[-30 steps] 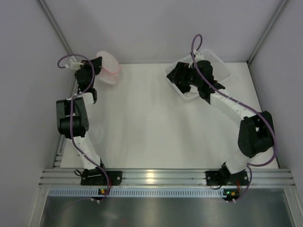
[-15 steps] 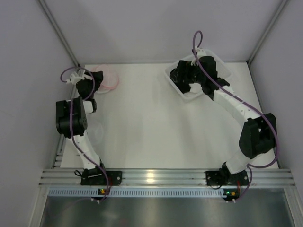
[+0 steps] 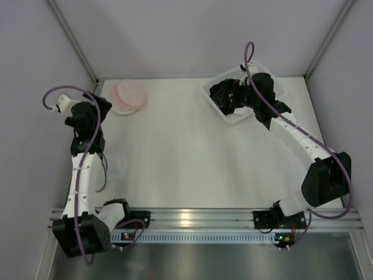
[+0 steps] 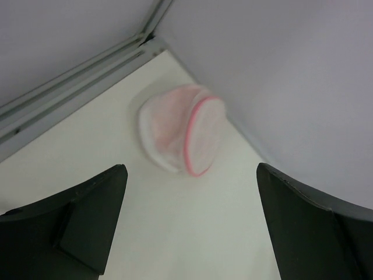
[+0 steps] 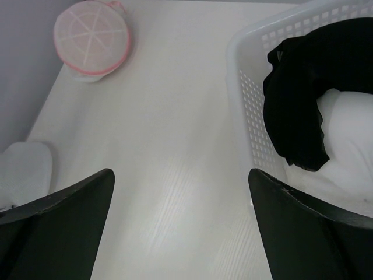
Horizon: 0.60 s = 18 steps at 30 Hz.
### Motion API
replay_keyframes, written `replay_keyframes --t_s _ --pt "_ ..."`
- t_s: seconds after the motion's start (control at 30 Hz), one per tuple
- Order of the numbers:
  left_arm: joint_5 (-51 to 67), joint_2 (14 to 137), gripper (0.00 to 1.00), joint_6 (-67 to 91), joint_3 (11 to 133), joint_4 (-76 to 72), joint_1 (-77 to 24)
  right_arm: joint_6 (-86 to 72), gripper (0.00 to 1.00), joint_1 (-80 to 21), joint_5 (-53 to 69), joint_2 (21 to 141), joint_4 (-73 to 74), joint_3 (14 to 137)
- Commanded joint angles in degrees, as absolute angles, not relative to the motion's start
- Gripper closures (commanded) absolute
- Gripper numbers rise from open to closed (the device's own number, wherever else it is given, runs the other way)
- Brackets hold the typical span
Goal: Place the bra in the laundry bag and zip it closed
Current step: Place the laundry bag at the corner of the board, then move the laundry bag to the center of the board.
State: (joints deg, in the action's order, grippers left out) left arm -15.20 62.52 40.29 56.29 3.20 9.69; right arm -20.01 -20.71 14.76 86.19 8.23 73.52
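Observation:
The laundry bag (image 3: pixel 129 96) is a round pink-and-white mesh pouch with a pink rim. It lies on the table in the far left corner, and the left wrist view shows the laundry bag (image 4: pixel 182 131) ahead. My left gripper (image 3: pixel 100 105) is drawn back from it and the left gripper (image 4: pixel 190 192) stands open and empty. The bra (image 5: pixel 300 99) is black and lies in the white basket (image 5: pixel 247 99) over a white cloth (image 5: pixel 349 137). My right gripper (image 3: pixel 228 104) hovers at the basket's left rim, and the right gripper (image 5: pixel 180 186) is open with only table between its fingers.
The perforated white basket (image 3: pixel 274 79) stands at the far right, close to the back wall. Grey walls and metal frame rails (image 4: pixel 76 87) enclose the table on three sides. A blurred white shape (image 5: pixel 23 169) shows low at the left of the right wrist view.
My left gripper has opened and let go of the laundry bag, then pulled back to the left and nearer. The bag now lies flat on the table. The right arm shifted slightly right.

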Motion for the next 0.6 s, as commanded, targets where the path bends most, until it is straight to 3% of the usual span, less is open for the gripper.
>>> replay_keyframes --t_s 0.0,0.2,0.43,0.53,0.57 --pt "-20.29 57.41 0.02 39.29 48.55 24.77 9.49 -20.39 0.01 -19.95 15.99 83.41 8.0 71.29" --pt "-32.69 46.24 0.02 42.01 41.41 35.06 9.58 -21.27 0.01 -20.13 16.09 80.16 7.99 65.92" --pt "-26.02 51.85 0.07 41.4 39.99 32.09 9.58 -20.13 0.0 -20.13 12.66 77.87 7.64 62.58" --pt "-23.3 53.61 0.19 39.73 39.47 29.63 9.58 -19.86 0.01 -20.13 12.22 79.1 7.82 63.19" --pt "-22.07 53.53 0.31 39.12 39.29 28.31 9.58 -19.86 0.01 -20.13 12.13 79.54 7.82 63.45"
